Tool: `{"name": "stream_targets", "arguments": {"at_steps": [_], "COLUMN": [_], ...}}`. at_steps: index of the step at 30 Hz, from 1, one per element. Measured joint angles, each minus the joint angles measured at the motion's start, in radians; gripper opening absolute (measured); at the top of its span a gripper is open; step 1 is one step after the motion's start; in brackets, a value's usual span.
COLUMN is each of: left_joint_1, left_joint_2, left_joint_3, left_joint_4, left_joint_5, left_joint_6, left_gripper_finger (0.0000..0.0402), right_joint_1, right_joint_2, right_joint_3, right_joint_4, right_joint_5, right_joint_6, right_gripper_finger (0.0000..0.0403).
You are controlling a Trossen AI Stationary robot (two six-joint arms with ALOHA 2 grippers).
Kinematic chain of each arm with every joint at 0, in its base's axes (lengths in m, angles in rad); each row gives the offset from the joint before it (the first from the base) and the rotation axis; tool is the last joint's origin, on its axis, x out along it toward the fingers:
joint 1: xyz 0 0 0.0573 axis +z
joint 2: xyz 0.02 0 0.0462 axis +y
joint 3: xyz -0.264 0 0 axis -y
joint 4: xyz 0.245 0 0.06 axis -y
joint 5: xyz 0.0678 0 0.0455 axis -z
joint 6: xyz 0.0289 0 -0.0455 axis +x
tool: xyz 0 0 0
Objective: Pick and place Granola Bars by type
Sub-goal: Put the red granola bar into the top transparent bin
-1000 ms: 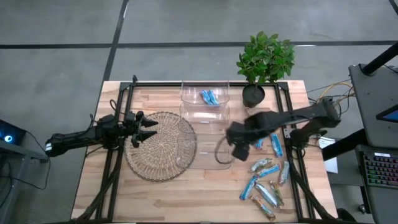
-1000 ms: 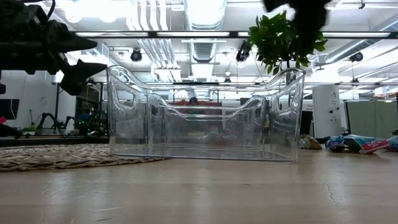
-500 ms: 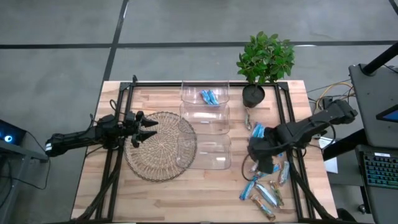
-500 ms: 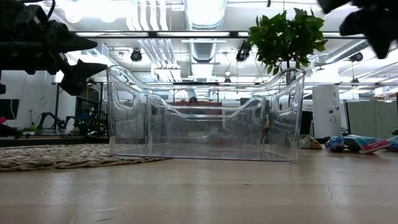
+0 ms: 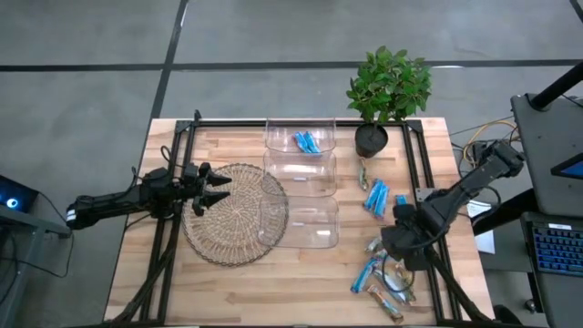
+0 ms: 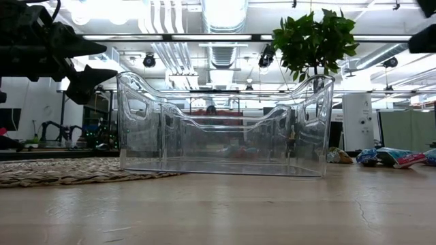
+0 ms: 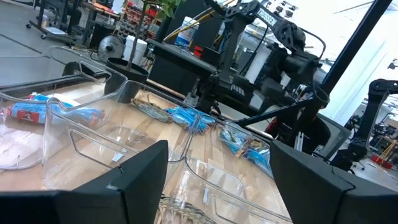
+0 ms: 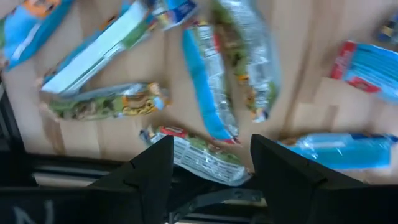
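Several granola bars [image 5: 387, 269] lie loose in a pile on the table's right near part, blue and silvery-green, some with red ends; in the right wrist view they lie flat on the wood [image 8: 208, 93]. More blue bars [image 5: 376, 196] lie farther back. Two blue bars [image 5: 306, 141] lie in the far clear bin. My right gripper [image 5: 401, 248] hovers over the pile, open [image 8: 211, 168], with nothing between its fingers. My left gripper [image 5: 217, 189] waits open over the woven mat [image 5: 232, 219], empty [image 7: 217, 180].
Three clear bins stand in a row from far to near: the far one [image 5: 273, 135], the middle one [image 5: 301, 173] and the near one [image 5: 301, 223], seen side-on in the low view [image 6: 225, 136]. A potted plant [image 5: 387, 87] stands at the far right. Black frame rails run along both sides.
My right gripper has swung from beside the near bin toward the table's right near corner and now stands over the loose pile of bars. The left arm and the bars have not moved.
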Motion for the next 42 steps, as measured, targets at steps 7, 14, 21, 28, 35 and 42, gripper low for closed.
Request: {"name": "stream_targets", "arguments": {"at_steps": [7,14,21,28,35,42], "left_joint_1": [0.000,0.000,0.000,0.000,0.000,0.000], "left_joint_2": [0.000,0.000,0.000,0.000,0.000,0.000], "left_joint_3": [0.000,0.000,0.000,0.000,0.000,0.000], "left_joint_4": [0.000,0.000,0.000,0.000,0.000,0.000], "left_joint_5": [0.000,0.000,0.000,0.000,-0.003,-0.003], "left_joint_6": [0.000,0.000,0.000,0.000,0.000,0.000], "left_gripper_finger": [0.0261,0.0261,0.0261,0.0261,0.0261,0.0261], "right_joint_1": [0.129,0.222,0.278,0.304,0.303,0.303], "right_joint_2": [0.000,0.000,0.003,0.001,0.000,0.042], "right_joint_3": [-0.064,-0.144,-0.214,-0.268,-0.298,-0.321], "right_joint_4": [0.089,0.165,0.254,0.341,0.374,0.394], "right_joint_5": [0.001,0.000,-0.062,-0.115,-0.120,-0.092], "right_joint_6": [-0.047,-0.050,-0.054,-0.067,-0.068,-0.062], "right_gripper_finger": [0.0206,0.0206,0.0206,0.0206,0.0206,0.0206]}}
